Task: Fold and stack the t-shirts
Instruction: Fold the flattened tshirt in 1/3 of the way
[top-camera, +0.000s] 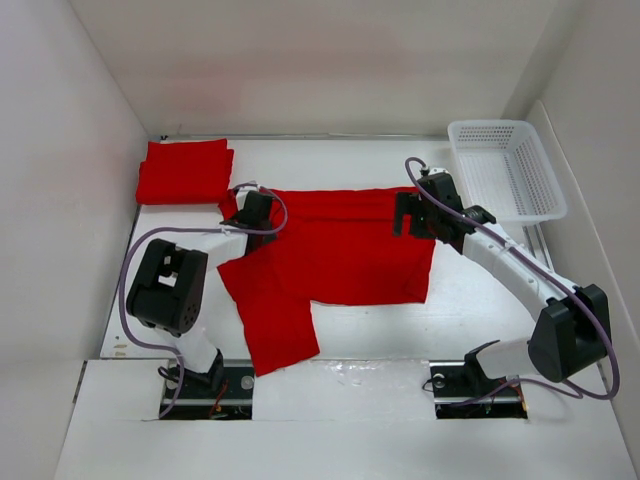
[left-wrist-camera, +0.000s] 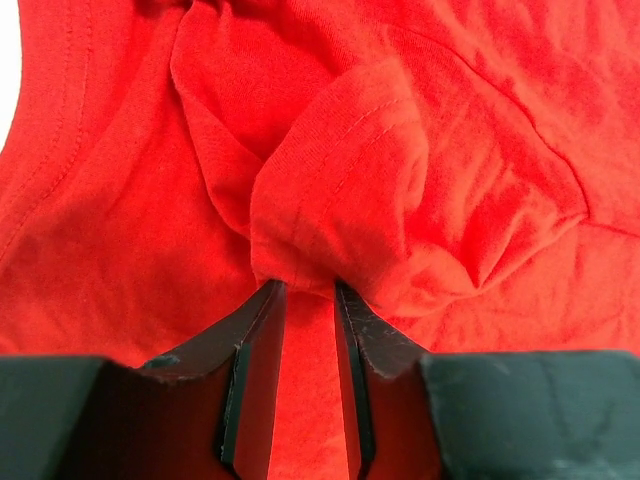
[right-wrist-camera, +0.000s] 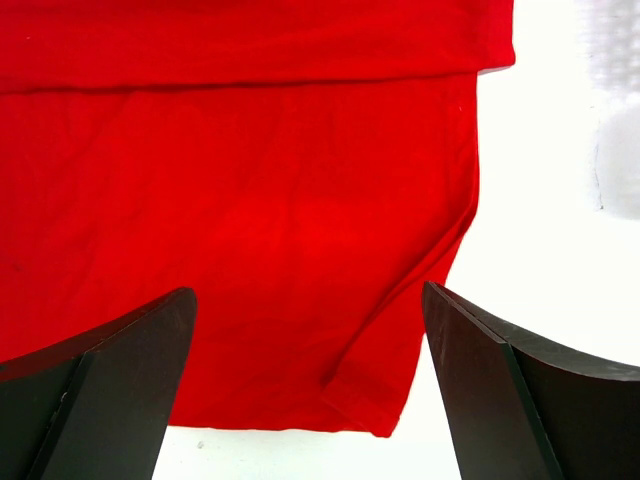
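One red t-shirt (top-camera: 340, 250) lies spread on the white table, with part of it hanging toward the near edge at the left. A second t-shirt (top-camera: 185, 172) lies folded at the back left. My left gripper (top-camera: 255, 208) is down on the spread shirt's left shoulder. In the left wrist view its jaws (left-wrist-camera: 308, 290) stand narrow, pinching a bunched fold of red cloth (left-wrist-camera: 350, 190) between the tips. My right gripper (top-camera: 415, 215) hovers over the shirt's right side. Its jaws (right-wrist-camera: 308, 292) are wide open above flat cloth (right-wrist-camera: 250, 220) near a hemmed corner, gripping nothing.
A white mesh basket (top-camera: 505, 170) stands at the back right, just beyond the right arm. White walls close in the table on the left, back and right. Bare table (right-wrist-camera: 540, 250) shows to the right of the shirt's edge.
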